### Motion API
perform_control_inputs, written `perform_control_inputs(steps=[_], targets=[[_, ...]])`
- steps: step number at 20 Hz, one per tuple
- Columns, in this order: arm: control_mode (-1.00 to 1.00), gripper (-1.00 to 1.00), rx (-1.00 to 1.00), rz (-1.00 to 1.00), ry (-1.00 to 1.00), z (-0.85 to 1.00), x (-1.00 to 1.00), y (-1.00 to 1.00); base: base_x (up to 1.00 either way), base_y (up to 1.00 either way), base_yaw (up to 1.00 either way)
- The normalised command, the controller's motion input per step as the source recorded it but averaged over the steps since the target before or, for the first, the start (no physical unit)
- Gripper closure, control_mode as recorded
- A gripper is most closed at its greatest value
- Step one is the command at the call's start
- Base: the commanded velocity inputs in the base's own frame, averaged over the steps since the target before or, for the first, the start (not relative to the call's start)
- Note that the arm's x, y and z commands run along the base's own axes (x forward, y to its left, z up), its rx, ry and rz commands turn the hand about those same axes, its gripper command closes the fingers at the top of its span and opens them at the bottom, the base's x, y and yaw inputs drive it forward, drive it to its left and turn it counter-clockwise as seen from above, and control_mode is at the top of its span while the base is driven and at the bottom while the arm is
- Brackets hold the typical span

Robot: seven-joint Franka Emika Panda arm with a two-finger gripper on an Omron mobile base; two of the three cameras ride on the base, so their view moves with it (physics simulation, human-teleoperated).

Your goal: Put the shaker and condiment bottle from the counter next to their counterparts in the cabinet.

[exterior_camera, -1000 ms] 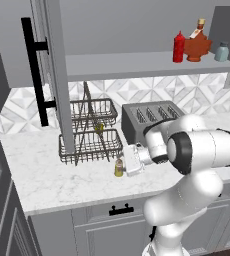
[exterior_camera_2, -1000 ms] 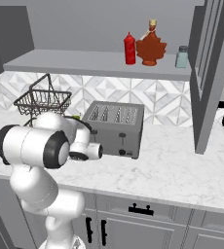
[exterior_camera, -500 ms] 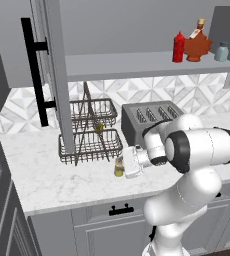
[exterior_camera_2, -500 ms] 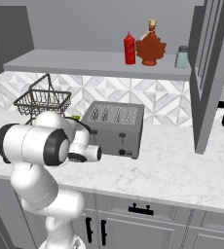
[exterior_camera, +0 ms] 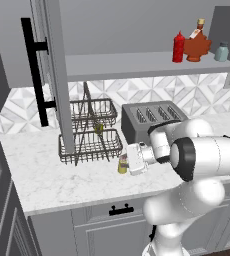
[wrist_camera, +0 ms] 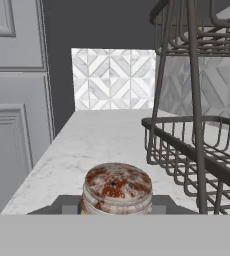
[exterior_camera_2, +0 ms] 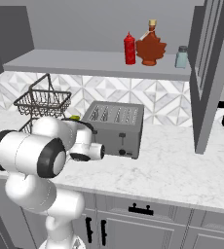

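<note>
Item, counter [exterior_camera: 47, 180]: white marble, bearing a toaster [exterior_camera: 147, 120] and a two-tier wire basket rack [exterior_camera: 89, 145] at the left. Item, cabinet [exterior_camera: 152, 65]: door open; on its shelf the red condiment bottle [exterior_camera: 178, 47] already stood just left of the leaf-shaped dark-red bottle [exterior_camera: 197, 46], with the pale blue-grey shaker [exterior_camera: 222, 51] at far right. Item, gripper [exterior_camera: 125, 164]: a second earlier wide open, now closed on the shaker [exterior_camera: 122, 164], which stood on the counter near the rack's front. Judged: grasp made, lift to the shelf pending. Obscured: fingertips cut off in the hand view, where the shaker's [wrist_camera: 117, 189] mottled top alone was plain; finger contact unclear.
</note>
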Motion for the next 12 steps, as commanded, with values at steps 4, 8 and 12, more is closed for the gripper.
perform_control_inputs(steps=[4,8,12], targets=[[-1.0,1.0,0.0,-0.01,0.0,0.54,-0.48,-0.45,0.0,0.0,0.0],[-1.0,1.0,0.0,-0.02,0.0,0.38,-0.82,-0.46,0.0,0.0,0.0],[-1.0,1.0,0.0,-0.13,-0.03,0.46,-0.74,-0.52,0.0,0.0,0.0]])
